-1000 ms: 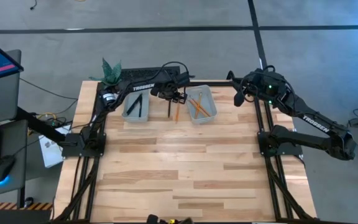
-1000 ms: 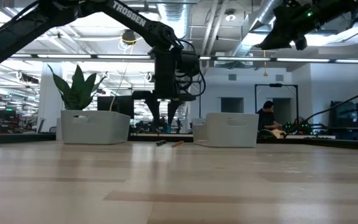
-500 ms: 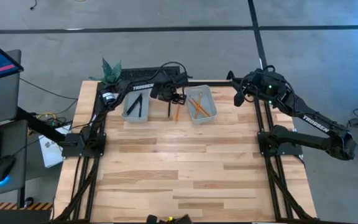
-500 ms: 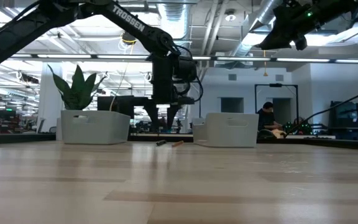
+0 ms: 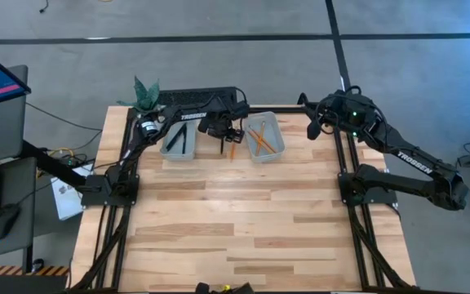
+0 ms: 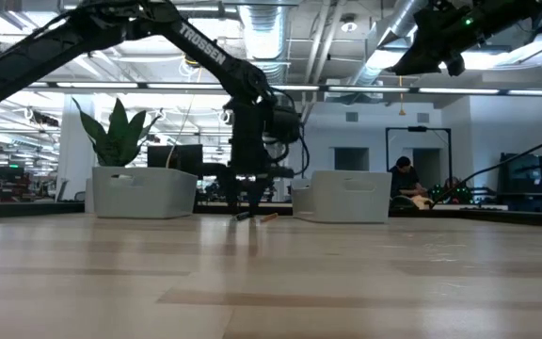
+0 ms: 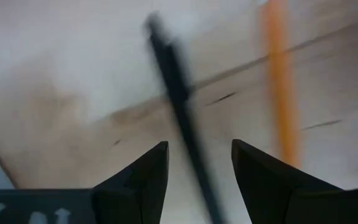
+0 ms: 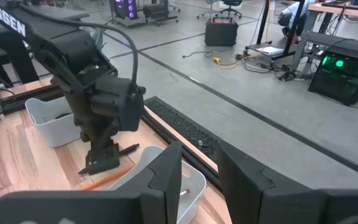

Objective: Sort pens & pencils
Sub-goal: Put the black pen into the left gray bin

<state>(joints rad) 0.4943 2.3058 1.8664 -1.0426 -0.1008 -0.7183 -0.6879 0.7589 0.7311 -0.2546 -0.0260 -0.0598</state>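
A black pen [image 7: 178, 106] lies on the wooden table between two grey bins, with an orange pencil [image 7: 279, 87] beside it, both flat on the wood. My left gripper [image 7: 197, 144] points straight down over the pen, open, one finger on each side of it and just above the table [image 6: 243, 205]. I cannot see either finger touching the pen. The left bin [image 5: 178, 140] holds black pens and the right bin [image 5: 264, 137] holds orange pencils. My right gripper [image 8: 197, 171] hangs open in the air at the table's far right [image 5: 310, 127], with nothing between its fingers.
A potted plant [image 5: 145, 95] stands at the table's far left corner. A dark strip [image 5: 198, 98] runs along the far edge behind the bins. The broad wooden table top [image 5: 251, 220] stretches toward the near edge. A person [image 6: 405, 179] sits in the room far behind the table.
My left gripper has come straight down between the two bins toward the black pen, staying open, until its fingers stand near the table on either side of the pen. Pen and pencil lie where they were.
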